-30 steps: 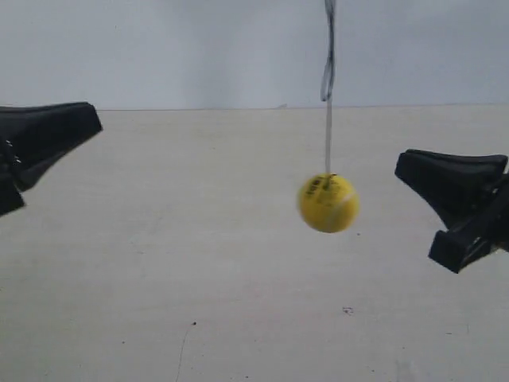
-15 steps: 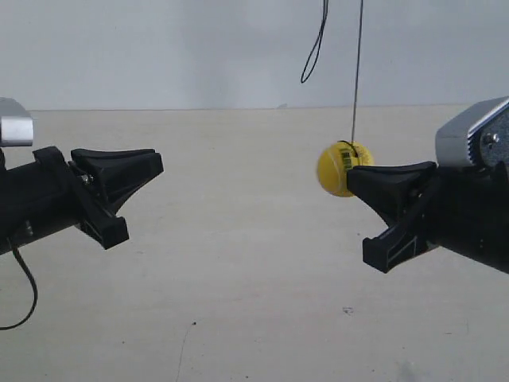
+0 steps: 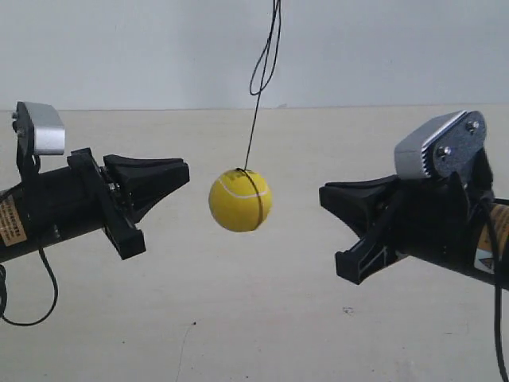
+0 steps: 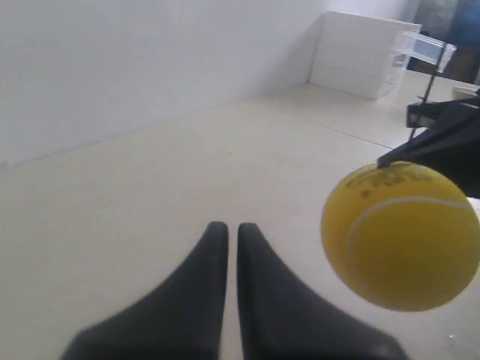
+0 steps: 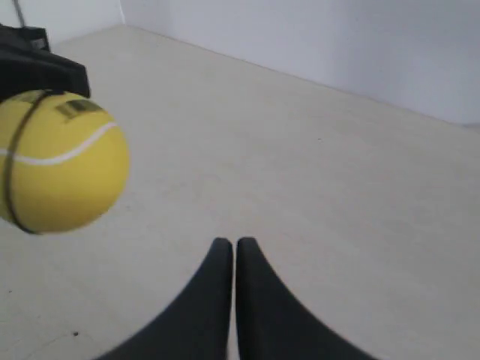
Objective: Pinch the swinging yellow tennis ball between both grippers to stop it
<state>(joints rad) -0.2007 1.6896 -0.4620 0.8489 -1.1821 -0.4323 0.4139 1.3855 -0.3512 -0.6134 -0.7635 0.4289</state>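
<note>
Above the middle of the pale beige tabletop (image 3: 238,318), a bright yellow felt tennis ball (image 3: 240,200) hangs untouched on its thin black string (image 3: 252,135). The black taper-jawed left gripper (image 4: 232,226) and its twin right gripper (image 5: 228,241) flank it, each with jaws held together. The pinch is not yet made; the string's top is cropped out overhead.

Plain white wall (image 3: 119,48) meets pale beige floor (image 3: 238,318); a white cabinet (image 4: 360,52) stands in a corner.
</note>
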